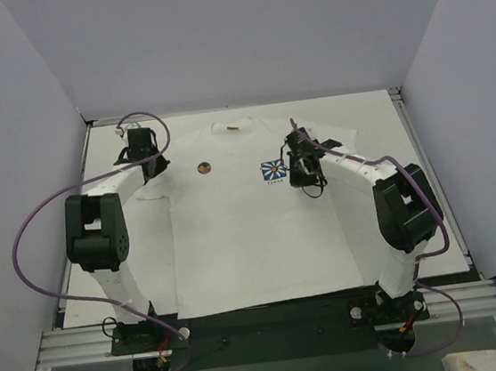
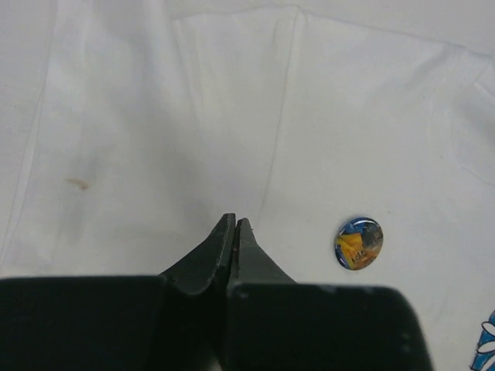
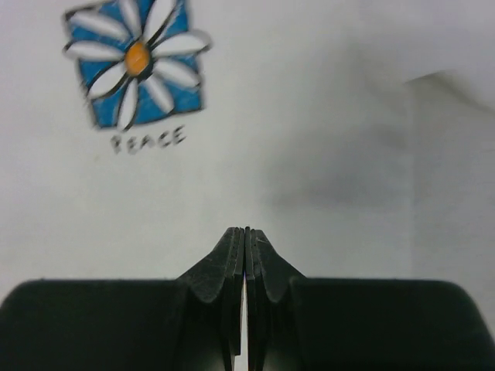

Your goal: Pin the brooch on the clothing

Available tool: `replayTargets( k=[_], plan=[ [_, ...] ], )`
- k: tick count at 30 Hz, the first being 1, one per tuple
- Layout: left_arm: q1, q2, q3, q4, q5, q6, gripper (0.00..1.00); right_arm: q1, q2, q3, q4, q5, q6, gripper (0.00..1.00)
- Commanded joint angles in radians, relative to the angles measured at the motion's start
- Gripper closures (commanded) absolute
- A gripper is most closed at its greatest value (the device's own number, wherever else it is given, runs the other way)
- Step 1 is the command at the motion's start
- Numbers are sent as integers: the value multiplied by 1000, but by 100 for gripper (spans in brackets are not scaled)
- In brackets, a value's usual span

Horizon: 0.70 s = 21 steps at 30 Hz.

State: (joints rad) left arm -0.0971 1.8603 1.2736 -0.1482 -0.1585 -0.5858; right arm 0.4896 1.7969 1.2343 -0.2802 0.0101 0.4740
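**A:** From above, where is everything?

**B:** The white short-sleeved cotton T-shirt [image 1: 253, 230] lies flat, collar toward the far edge of the pale table [image 1: 369, 109]. The tiny round brooch [image 1: 204, 166], dark brown with an orange-tan centre, rests on its chest, left of centre and nearer the far edge. The left gripper [image 1: 146, 154] is near the far-left corner. The right gripper [image 1: 300, 163] is just beside the blue rectangular daisy print [image 1: 273, 171].

**A:** And the left wrist view?

**B:** The jaws are pressed together with nothing between them. The brooch lies apart from them, to the right, and looks blue and orange here. I cannot tell whether its pin pierces the cloth.

**A:** The right wrist?

**B:** Its jaws are also together and empty over bare fabric, with the print ahead to the left.

**A:** How should the step be done well?

**B:** I'd have one arm hold the cloth taut and the other meet the disc squarely, so the fabric doesn't bunch.

**A:** Any containers?

**B:** None visible.
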Motion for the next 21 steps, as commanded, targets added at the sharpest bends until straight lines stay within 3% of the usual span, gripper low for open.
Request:
replayTargets(
  k=[1,6,21],
  plan=[
    [17,95,76,-57,14,20,100,-132,25,59,12,215,66,100],
    [33,112,63,-73,25,14,100,-268,169,247,-112,249,146,100],
    [80,123,41,-212,11,6,100,-480,461,496,-186,84,360,100]
  ],
)
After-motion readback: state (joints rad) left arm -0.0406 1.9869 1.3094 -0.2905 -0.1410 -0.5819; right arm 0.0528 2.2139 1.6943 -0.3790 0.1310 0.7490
